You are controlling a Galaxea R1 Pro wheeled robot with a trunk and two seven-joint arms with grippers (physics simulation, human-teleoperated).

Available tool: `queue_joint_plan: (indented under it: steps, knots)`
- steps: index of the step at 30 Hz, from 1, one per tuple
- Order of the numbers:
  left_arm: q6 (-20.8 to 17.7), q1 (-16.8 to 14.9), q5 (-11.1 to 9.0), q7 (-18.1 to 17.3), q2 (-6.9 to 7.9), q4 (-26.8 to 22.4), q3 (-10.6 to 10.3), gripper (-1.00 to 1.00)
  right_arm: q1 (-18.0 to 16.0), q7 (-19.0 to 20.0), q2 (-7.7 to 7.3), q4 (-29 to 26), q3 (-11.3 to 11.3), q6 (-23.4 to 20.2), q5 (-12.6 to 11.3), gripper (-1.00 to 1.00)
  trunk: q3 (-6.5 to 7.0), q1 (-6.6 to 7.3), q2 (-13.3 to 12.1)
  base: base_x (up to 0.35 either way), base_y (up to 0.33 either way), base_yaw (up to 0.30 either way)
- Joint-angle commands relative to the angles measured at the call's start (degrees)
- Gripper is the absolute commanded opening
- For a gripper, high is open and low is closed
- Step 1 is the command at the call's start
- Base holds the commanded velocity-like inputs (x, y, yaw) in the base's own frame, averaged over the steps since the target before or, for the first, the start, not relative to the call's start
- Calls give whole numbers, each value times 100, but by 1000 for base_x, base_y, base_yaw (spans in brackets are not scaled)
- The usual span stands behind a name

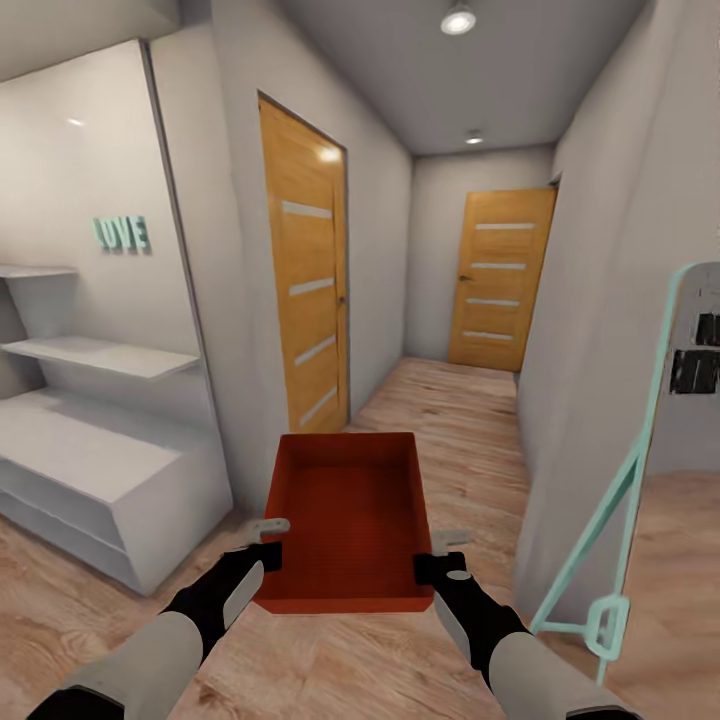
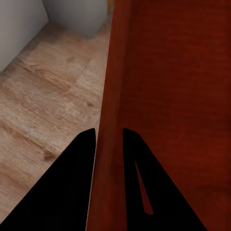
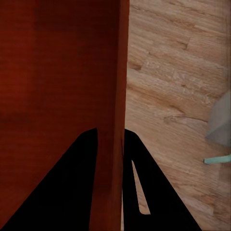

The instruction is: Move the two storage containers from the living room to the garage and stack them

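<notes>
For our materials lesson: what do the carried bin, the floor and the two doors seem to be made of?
Storage container: likely matt orange-red stained wood, with plain thin walls. Floor: light wood planks, grain and seams visible, slight sheen. Near door and far door: honey-coloured wood or veneer with pale horizontal strips, perhaps frosted glass.

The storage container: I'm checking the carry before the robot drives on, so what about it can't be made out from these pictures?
- Underside of the storage container: hidden in the head view by its own walls and floor.
- Its far end: cut off by the frame edge in both wrist views.
- Left gripper and right gripper: each straddles a side wall, but pad contact is lost in black silhouette.
- The second bin: its whereabouts cannot be told.
</notes>
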State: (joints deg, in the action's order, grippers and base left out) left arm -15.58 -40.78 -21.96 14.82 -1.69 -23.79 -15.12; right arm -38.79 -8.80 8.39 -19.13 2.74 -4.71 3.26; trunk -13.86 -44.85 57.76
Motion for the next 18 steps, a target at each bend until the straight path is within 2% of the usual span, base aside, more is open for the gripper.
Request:
queue_joint_plan:
  steps: [1, 18]
  knots:
    - [-41, -11, 184, 101, 2, -29, 211, -100, 3, 72, 5, -3, 60, -43, -45, -100, -8, -4, 5, 317, 179, -248]
    - [-41, -9, 184, 101, 1, -29, 211, -100, 3, 72, 5, -3, 60, -39, -44, -100, -8, -4, 5, 317, 179, -248]
